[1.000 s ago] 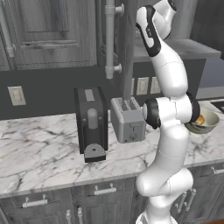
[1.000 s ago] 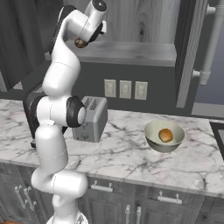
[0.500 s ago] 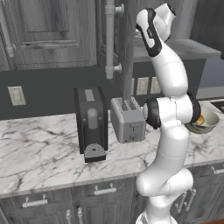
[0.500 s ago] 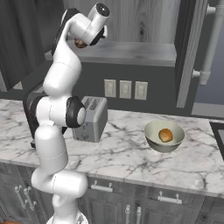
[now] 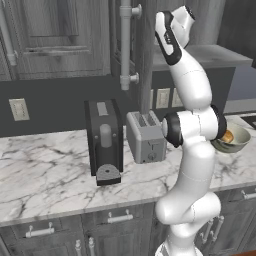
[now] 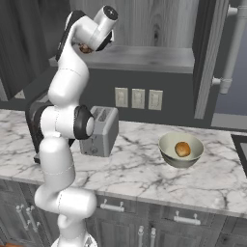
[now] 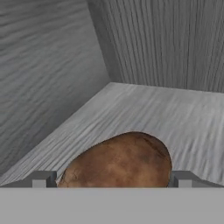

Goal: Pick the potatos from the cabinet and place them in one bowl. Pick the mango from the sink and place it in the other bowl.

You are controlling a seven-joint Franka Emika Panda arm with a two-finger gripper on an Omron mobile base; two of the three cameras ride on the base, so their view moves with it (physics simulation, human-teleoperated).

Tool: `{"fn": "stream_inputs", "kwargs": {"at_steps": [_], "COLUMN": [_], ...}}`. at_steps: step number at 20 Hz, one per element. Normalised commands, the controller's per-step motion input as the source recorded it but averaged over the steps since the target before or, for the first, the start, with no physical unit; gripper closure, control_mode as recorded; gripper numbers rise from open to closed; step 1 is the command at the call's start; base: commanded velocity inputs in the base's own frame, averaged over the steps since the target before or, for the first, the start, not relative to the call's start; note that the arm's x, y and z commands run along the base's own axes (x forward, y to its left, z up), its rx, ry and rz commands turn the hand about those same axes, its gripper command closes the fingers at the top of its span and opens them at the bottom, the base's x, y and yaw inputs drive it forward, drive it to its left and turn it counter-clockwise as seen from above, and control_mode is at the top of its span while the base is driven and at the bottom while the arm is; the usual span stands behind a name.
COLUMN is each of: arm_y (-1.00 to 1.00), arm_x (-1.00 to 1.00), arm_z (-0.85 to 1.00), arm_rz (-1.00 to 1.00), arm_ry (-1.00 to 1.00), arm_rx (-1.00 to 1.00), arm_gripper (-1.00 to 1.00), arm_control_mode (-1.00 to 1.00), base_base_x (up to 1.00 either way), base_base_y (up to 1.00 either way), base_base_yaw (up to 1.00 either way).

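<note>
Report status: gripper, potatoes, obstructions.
Gripper up in the dark grey cabinet, fingers straddling a brown potato; grip unconfirmed. Another potato in the pale beige bowl. Nothing blocking.

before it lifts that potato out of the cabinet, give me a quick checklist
1. Potato sits between the fingertips: ok.
2. Gripper firmly shut on it: cannot tell; the fingertips flank it, contact is hidden.
3. Potato resting on the cabinet shelf: ok.
4. Way out past the cabinet's walls: cannot tell.
5. Pale bowl upright on the counter: ok.
6. Room in the bowl: ok, one potato inside with space beside it.
</note>
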Motion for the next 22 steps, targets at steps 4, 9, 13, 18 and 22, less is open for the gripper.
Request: {"fn": "stream_inputs", "kwargs": {"at_steps": [4, 9, 13, 18, 22], "arm_y": [0.32, 0.16, 0.0, 0.0, 0.0], "arm_x": [0.03, 0.02, -0.42, -0.66, -0.76], "arm_z": [-0.32, -0.13, 0.0, -0.04, -0.17], "arm_rz": [0.05, 0.01, 0.0, 0.0, 0.0], "arm_ry": [0.0, 0.01, -0.06, -0.1, -0.13], "arm_rx": [0.0, 0.0, 0.0, -0.01, -0.01], "arm_gripper": [1.0, 1.0, 1.0, 1.0, 1.0], "arm_control_mode": [-1.0, -1.0, -1.0, -1.0, -1.0], "base_base_x": [0.0, 0.0, 0.0, 0.0, 0.0], "base_base_y": [0.0, 0.0, 0.0, 0.0, 0.0], "base_base_yaw": [0.0, 0.0, 0.0, 0.0, 0.0]}}
